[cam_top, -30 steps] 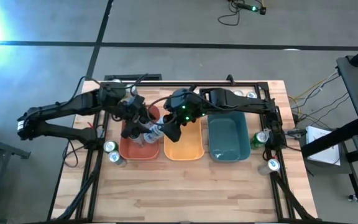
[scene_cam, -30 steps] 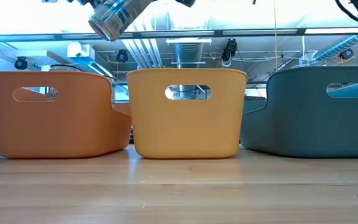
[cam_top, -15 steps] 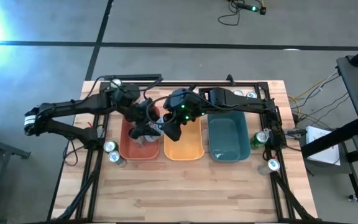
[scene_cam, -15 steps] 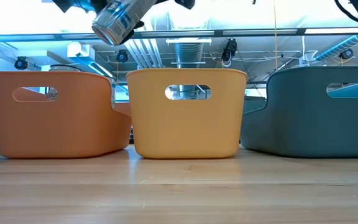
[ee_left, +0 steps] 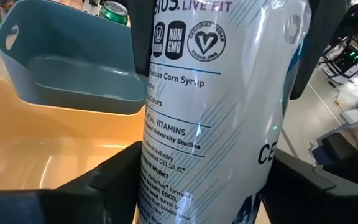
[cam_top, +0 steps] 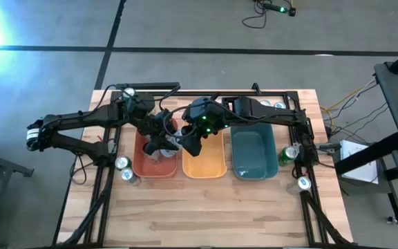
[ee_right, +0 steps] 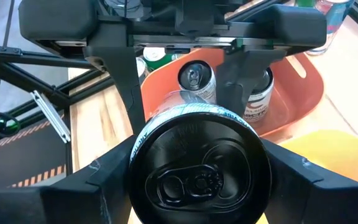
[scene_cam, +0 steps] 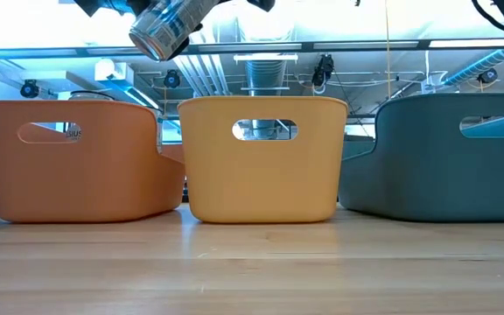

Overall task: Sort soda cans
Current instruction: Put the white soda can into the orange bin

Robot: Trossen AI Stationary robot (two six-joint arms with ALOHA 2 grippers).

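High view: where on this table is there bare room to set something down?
The wooden table has a wide bare front strip before the bins; the yellow plastic bin and teal plastic bin look empty. Crowded: the red-orange plastic bin, holding cans, with left gripper and right gripper at a silver-blue can above it.

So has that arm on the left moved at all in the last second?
Yes. In the high view the left gripper has slid toward the orange bin, further over the red bin, closing on the silver can that the right gripper holds.
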